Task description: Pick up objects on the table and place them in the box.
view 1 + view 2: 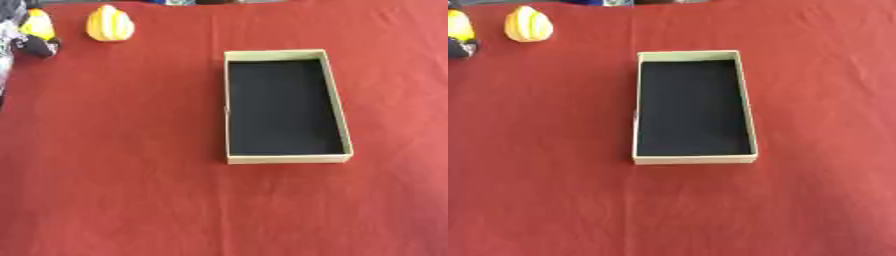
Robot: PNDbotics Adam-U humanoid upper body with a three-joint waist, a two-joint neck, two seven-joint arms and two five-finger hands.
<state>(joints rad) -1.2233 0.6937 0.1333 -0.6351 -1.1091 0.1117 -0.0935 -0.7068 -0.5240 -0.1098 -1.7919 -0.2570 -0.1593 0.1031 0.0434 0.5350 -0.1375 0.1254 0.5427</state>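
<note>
Left hand (24,35) top-left, fingers curled round a yellow object (37,24), beside yellow ridged fruit (109,24); shallow black-lined cardboard box (336,105) mid-cloth.

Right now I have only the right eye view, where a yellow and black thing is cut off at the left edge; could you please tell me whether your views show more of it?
Observer: Yes, the left eye view shows more of the yellow and black thing, left of the yellow striped object and apart from it.
Operator: Thank you; is anything further left?
Observer: A grey shape at the picture's edge; I cannot tell what it is.
</note>
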